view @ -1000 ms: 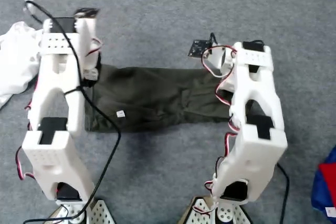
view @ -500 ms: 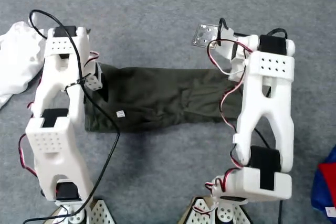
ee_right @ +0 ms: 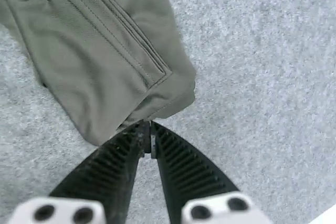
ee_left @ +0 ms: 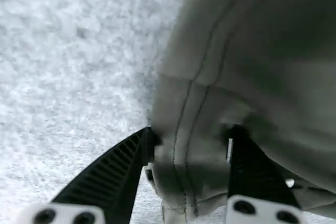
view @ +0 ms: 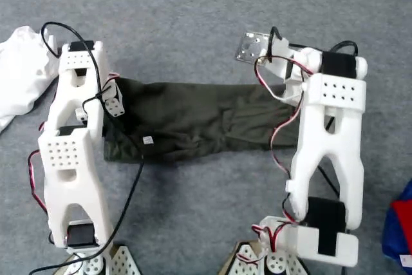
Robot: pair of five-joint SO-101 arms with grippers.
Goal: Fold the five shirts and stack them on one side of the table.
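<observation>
Olive shirt [view: 193,120], hem bunched, between left end effector's open fingers; right end effector [ee_right: 146,128] clenched.

Three shirts [view: 193,120] [view: 22,69] [view: 400,227], two arms [view: 71,159] [view: 328,152]

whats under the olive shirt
The grey table cover shows all round the olive shirt, so the shirt seems to lie straight on it. Whatever might sit beneath its middle is covered by the cloth.

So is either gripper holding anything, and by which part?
The left gripper is open around a bunched hemmed edge of the dark olive-green cloth shirt. The right gripper is shut at its corner; grip unclear.
</observation>
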